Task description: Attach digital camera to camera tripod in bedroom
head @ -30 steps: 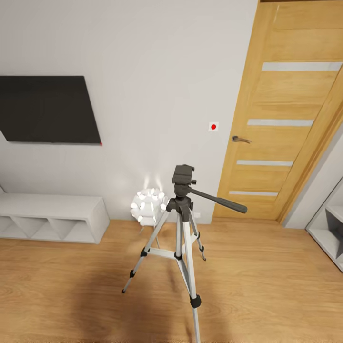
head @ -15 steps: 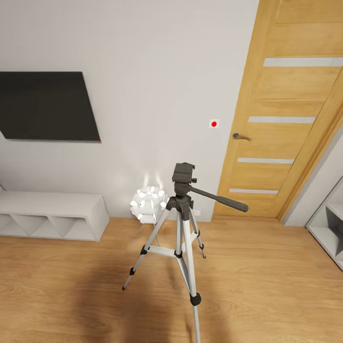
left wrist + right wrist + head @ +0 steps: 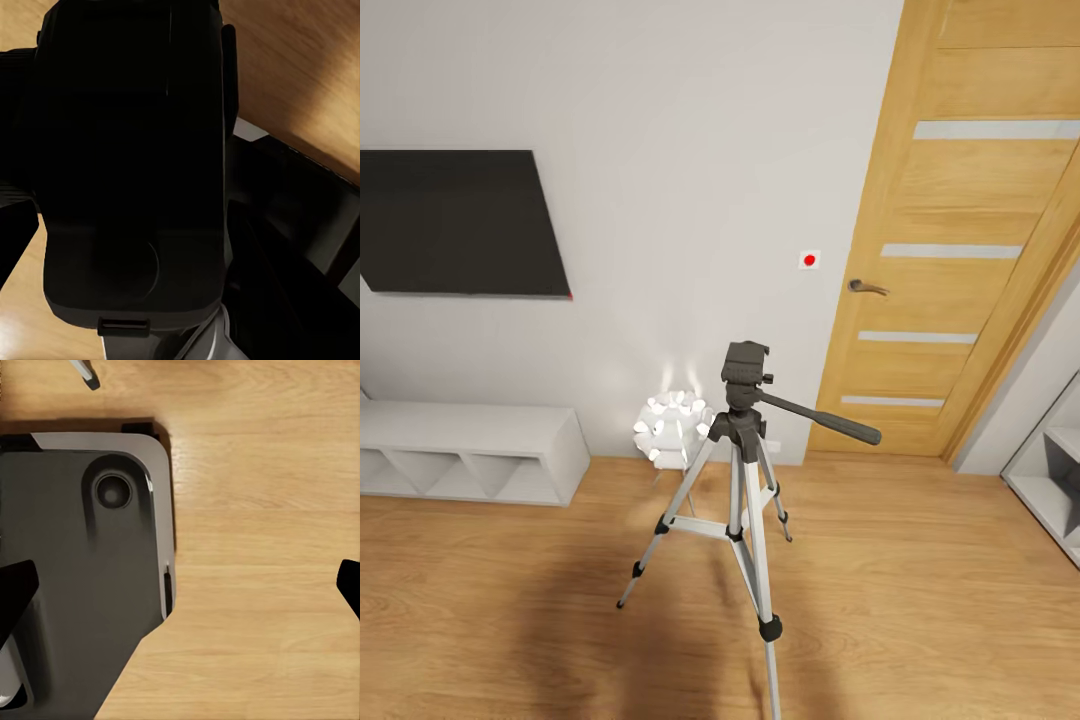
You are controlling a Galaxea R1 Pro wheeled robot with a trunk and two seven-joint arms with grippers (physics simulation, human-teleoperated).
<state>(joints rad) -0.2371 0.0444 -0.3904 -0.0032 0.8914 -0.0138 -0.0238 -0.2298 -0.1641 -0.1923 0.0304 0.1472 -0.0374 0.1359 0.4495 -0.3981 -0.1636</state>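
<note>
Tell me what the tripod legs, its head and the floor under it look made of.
The camera tripod legs look like brushed silver metal, probably aluminium, with black plastic-looking joints. Its dark grey head has a matte, plastic-like finish. The floor looks like light wood planks with visible grain and a low sheen, possibly laminate.

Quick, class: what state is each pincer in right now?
Left pincer: holding the black camera between its fingers.
Right pincer: open, holding nothing.
</note>
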